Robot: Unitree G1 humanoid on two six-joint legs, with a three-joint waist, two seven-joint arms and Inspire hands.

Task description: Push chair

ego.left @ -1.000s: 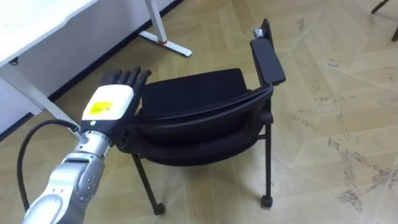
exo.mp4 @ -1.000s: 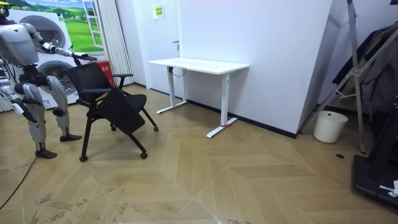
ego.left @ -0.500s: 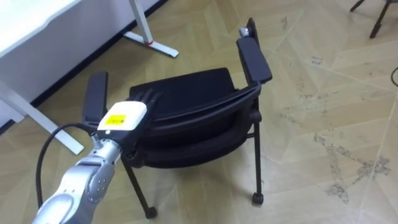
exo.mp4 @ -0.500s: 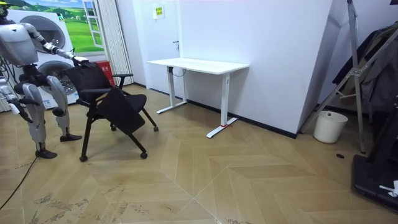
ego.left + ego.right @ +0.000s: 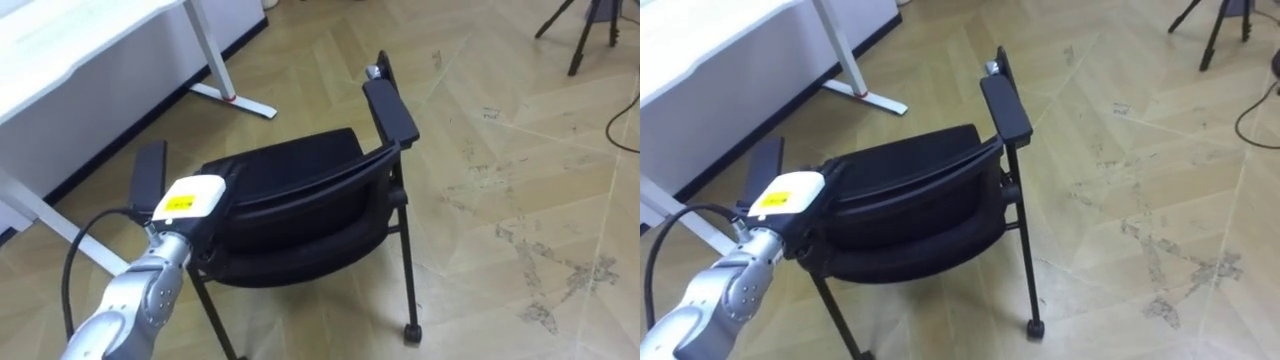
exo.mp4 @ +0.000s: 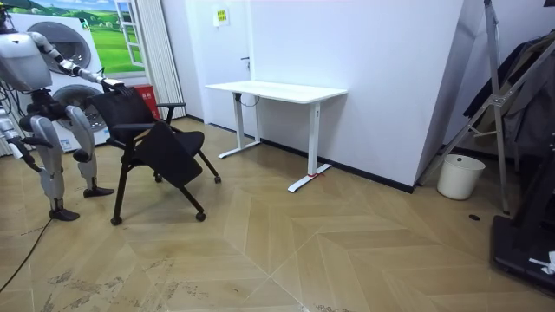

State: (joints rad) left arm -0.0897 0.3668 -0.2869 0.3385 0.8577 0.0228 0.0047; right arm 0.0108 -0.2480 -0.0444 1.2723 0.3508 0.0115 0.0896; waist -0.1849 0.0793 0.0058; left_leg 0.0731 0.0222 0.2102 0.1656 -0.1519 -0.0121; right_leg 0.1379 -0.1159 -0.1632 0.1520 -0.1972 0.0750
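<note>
Chair [image 5: 300, 215] being viewed at frame centre, white desk [image 5: 80, 40] at upper left. Left hand [image 5: 188, 198] being pressed on backrest [image 5: 320, 180] left end; hand still almost fully open. Risk: chair being swung or tipped by off-centre push, desk being struck.

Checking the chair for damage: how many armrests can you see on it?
2. The right armrest is on the chair's side toward the open floor; the left armrest is on the desk side, just beside the left hand.
</note>
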